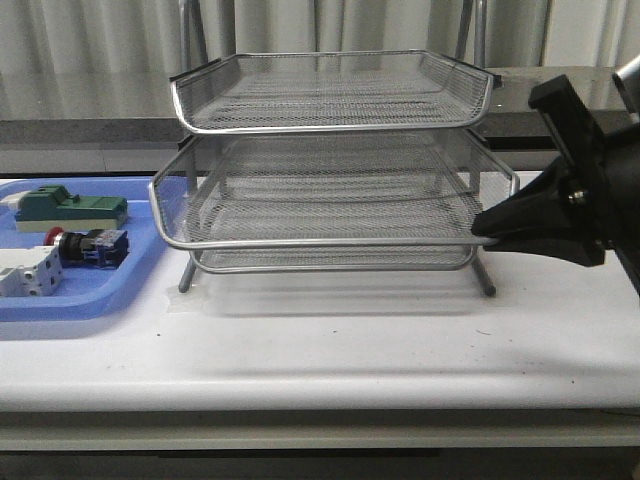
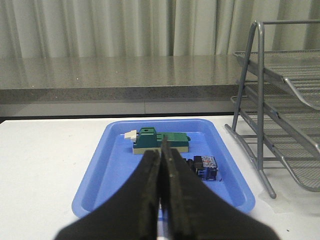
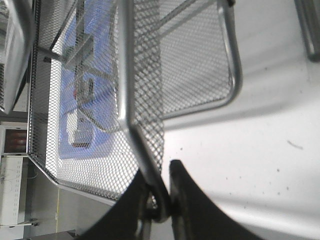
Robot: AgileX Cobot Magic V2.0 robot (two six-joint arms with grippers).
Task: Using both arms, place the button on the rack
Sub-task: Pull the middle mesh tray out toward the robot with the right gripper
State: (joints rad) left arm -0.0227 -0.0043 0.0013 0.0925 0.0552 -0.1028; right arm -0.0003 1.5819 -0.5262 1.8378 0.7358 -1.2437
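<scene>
The silver wire-mesh rack (image 1: 300, 243) stands mid-table with three tiers. My right gripper (image 1: 487, 232) is shut on the front right corner of its middle tier; in the right wrist view the rack's rim (image 3: 125, 75) runs down between the fingers of the right gripper (image 3: 159, 170). The button (image 1: 88, 247), red head, black body and blue rear, lies on its side in the blue tray (image 1: 90, 300). My left gripper (image 2: 161, 155) is shut with nothing in it, held back from the tray's near edge, with the button (image 2: 205, 166) ahead of it. The left arm is outside the front view.
A green block (image 1: 70, 207) lies behind the button and a white terminal block (image 1: 28, 272) in front, both in the blue tray left of the rack. The rack's legs (image 2: 260, 125) stand close to the tray's side. A grey ledge and curtains run along the back.
</scene>
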